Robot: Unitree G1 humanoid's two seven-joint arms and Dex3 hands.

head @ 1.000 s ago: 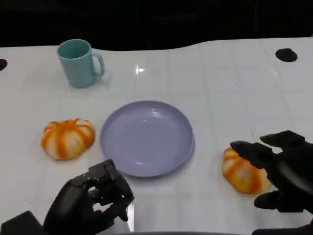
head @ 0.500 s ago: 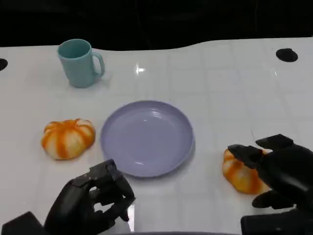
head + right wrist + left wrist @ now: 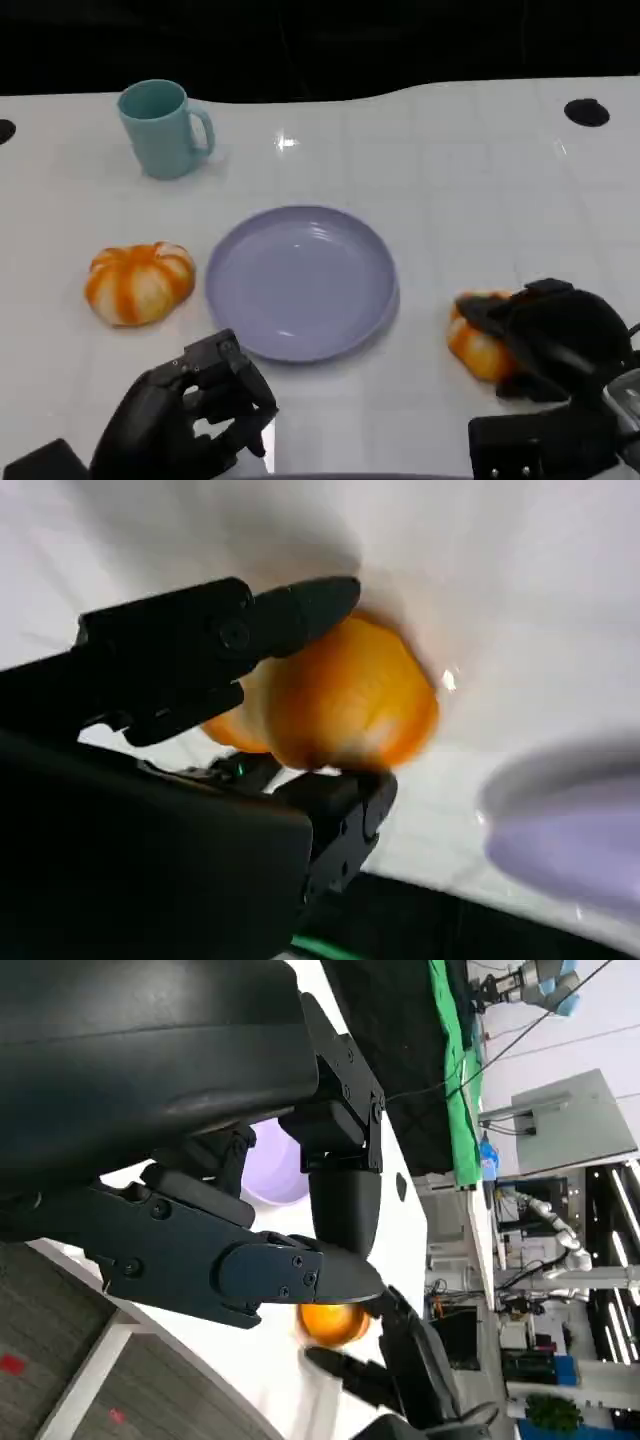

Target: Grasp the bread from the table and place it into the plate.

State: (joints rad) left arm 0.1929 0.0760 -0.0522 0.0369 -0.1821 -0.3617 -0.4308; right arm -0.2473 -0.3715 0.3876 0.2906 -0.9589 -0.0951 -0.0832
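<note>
A: Starting at the far left of the white desk point(image 3: 450, 180), there's a teal mug point(image 3: 160, 128) standing upright, handle to the right.

B: And nearer, on the left, an orange-and-white striped bread point(image 3: 139, 283) lies on the desk just left of the plate, untouched.

A: Near left edge, the left hand point(image 3: 190, 420) hangs over the desk with its fingers curled in, clenched on nothing.

B: Centre now: the lavender plate point(image 3: 300, 281), nothing on it.

A: From the left wrist camera the left hand's fingers point(image 3: 290, 1270) reach toward that plate point(image 3: 275, 1160), and beyond them you catch the other bread point(image 3: 332, 1322) with the right hand point(image 3: 400, 1360) at it.

B: Over to the right, then. That second bread point(image 3: 476, 335) sits on the desk, right of the plate and apart from it.

A: And the right hand point(image 3: 550, 335) is wrapped over its right side, closing to grasp it.

B: The right wrist camera confirms it: fingers point(image 3: 290, 605) lie across the bread point(image 3: 345, 705) on one side, thumb against the other, plate rim point(image 3: 560, 810) close by.

A: Far right corner, a small black round spot point(image 3: 585, 112) on the desk.
</note>
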